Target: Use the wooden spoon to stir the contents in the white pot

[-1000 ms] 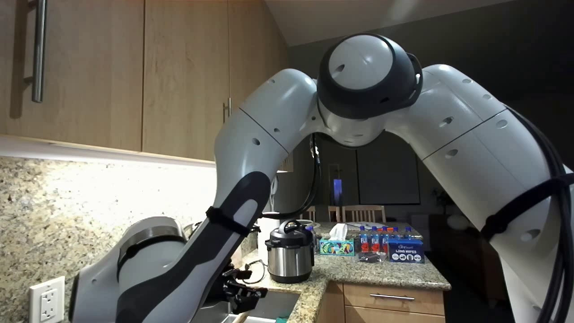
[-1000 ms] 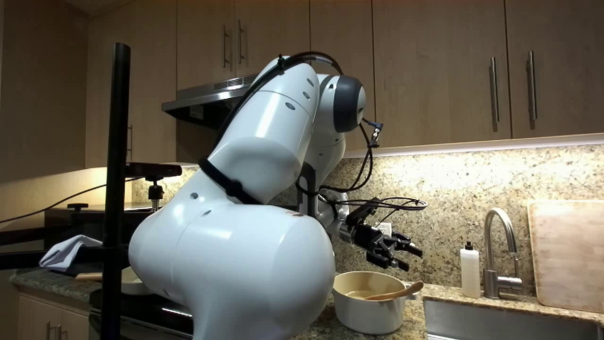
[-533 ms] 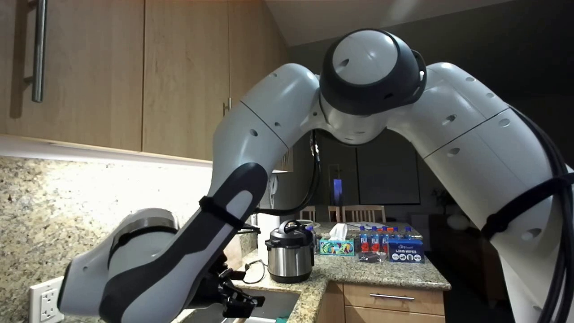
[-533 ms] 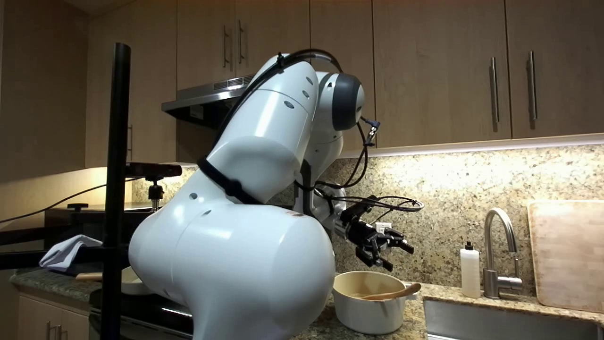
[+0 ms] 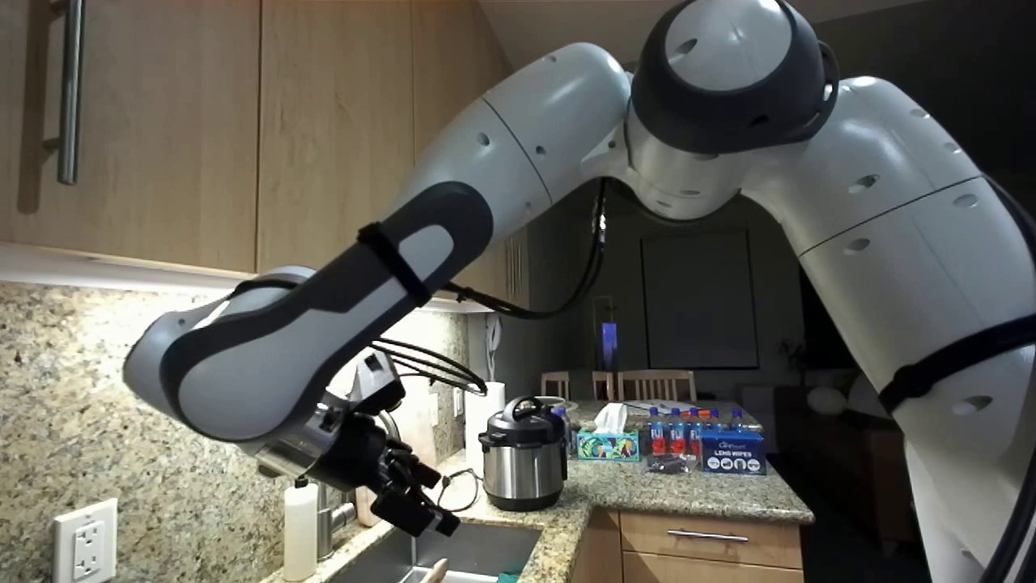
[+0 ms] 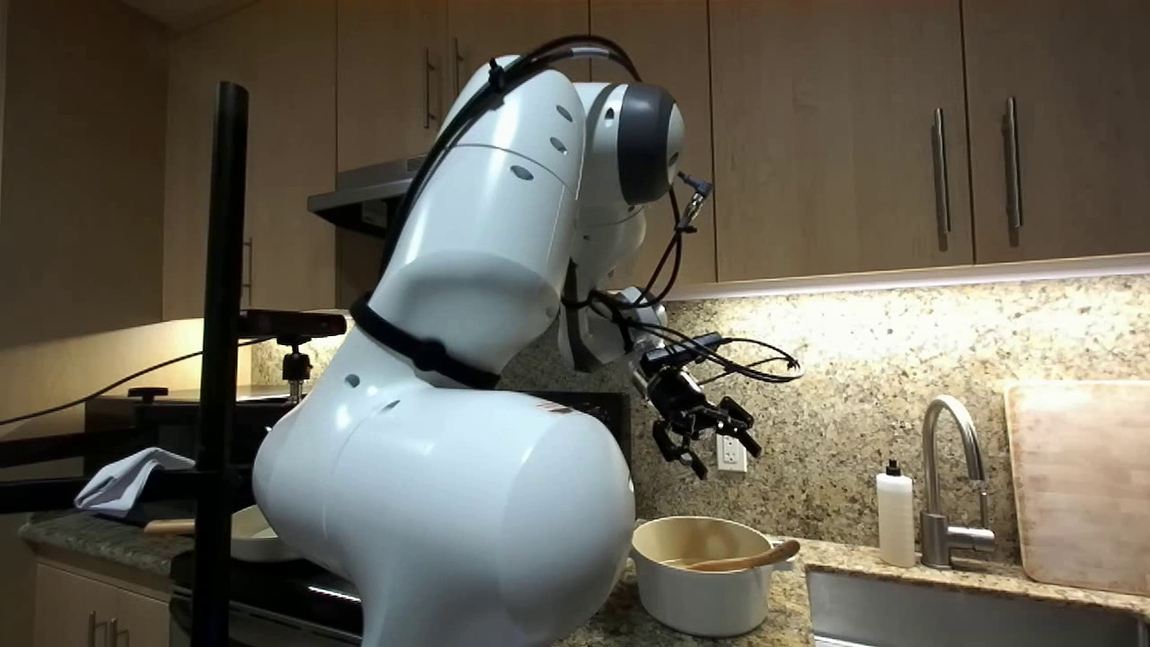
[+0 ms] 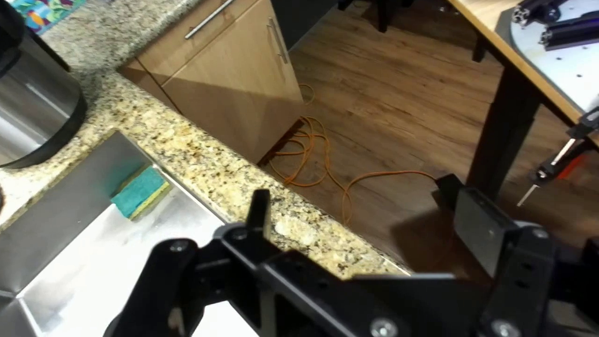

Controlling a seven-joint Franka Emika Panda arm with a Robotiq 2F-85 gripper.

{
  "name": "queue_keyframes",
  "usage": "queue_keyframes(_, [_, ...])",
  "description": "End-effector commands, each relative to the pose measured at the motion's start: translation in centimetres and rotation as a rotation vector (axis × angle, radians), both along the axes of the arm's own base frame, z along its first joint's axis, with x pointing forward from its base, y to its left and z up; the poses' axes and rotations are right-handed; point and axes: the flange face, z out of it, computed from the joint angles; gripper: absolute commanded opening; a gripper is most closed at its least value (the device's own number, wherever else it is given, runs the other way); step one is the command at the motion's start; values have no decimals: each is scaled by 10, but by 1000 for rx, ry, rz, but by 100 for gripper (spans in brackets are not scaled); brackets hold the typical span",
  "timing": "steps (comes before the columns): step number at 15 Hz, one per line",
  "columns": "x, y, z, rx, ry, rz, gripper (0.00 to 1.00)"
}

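Observation:
The white pot (image 6: 705, 599) stands on the counter beside the sink, with a cream inside; its contents are hard to make out. Inside it leans the wooden spoon (image 6: 762, 557), its handle resting over the rim on the sink side. Only the handle end of the spoon (image 5: 435, 572) shows in the exterior view where the pot is out of frame. My gripper (image 6: 728, 461) hangs in the air above the pot, pointing obliquely down, apart from the spoon. In the wrist view the gripper (image 7: 354, 210) has its fingers wide apart with nothing between them; pot and spoon are outside that view.
A steel sink (image 6: 970, 611) adjoins the pot, with a faucet (image 6: 957, 539) and soap bottle (image 6: 895, 517) behind. Farther along stand a pressure cooker (image 5: 524, 470) and tissue box (image 5: 607, 447). A sponge (image 7: 141, 192) lies in the sink. Wall cabinets (image 5: 340, 146) flank the arm.
My gripper has risen and drawn back, away from the spoon, with the arm lifting. The spoon's handle end has settled slightly lower on the rim. The pot stands in the same spot.

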Motion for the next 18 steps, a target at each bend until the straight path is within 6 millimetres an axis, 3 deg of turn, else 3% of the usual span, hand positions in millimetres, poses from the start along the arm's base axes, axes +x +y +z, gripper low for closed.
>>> queue_keyframes(1, [-10,-44,19,157,77,-100,100])
queue_keyframes(6, [-35,-111,59,393,16,-275,100])
queue_keyframes(11, [-75,-160,116,577,-140,-430,100])
queue_keyframes(17, [-99,-209,153,791,-309,-577,100])
queue_keyframes(18, [-82,-197,153,720,-246,-541,100])
